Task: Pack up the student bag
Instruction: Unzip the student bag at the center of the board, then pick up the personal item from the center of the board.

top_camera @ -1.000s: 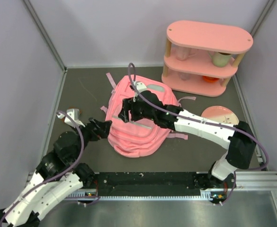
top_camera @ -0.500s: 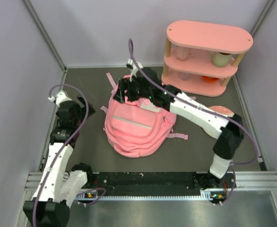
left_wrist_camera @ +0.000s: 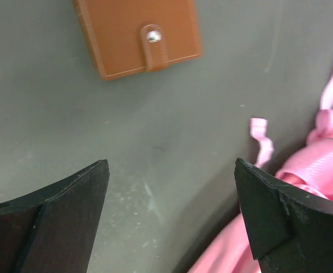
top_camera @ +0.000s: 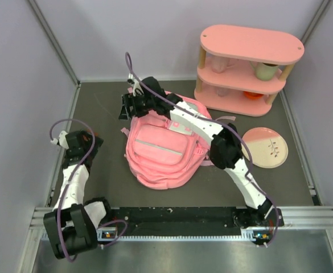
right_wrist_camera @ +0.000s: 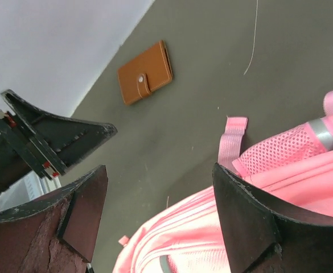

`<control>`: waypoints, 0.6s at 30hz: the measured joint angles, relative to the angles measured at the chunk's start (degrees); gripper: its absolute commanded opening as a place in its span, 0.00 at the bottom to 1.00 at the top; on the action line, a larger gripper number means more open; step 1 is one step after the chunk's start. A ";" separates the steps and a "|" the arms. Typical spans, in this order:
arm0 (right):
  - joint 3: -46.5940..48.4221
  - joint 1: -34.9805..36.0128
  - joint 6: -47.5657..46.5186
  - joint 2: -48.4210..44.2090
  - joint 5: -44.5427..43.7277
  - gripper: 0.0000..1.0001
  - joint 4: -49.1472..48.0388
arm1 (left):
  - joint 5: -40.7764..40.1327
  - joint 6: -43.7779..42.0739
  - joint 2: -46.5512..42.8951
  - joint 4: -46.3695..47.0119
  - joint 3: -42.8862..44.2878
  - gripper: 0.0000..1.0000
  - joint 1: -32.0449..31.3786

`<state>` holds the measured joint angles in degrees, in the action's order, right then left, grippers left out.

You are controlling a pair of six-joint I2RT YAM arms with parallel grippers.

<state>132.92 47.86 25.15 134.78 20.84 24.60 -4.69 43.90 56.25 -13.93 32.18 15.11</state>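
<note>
Bench [top_camera: 103,108]: dark grey, walled on three sides.

Student bag [top_camera: 163,151]: pink, lies flat mid-bench with its front pockets up and loose straps trailing off its far end.

Pink oval shelf unit [top_camera: 249,68]: stands beyond the bag's far right corner, apart from it.

Pink plate [top_camera: 266,148]: flat on the bench, just right of the bag.

Brown wallet [left_wrist_camera: 138,34]: snap-tab side up, on the bench well left of the bag.

Left claw [left_wrist_camera: 172,170]: left of the bag, near the wallet, fingers spread wide with nothing between.

Right claw [right_wrist_camera: 159,170]: over the bag's far left corner, fingers apart, gripping nothing.
</note>
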 measured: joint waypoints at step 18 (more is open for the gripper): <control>-4.98 -0.42 -2.08 3.91 7.30 0.74 -0.61 | 0.39 -2.01 16.28 9.88 3.58 0.97 12.55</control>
<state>127.94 47.44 23.07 138.69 28.14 23.99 -4.29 41.89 72.53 -4.05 35.77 27.66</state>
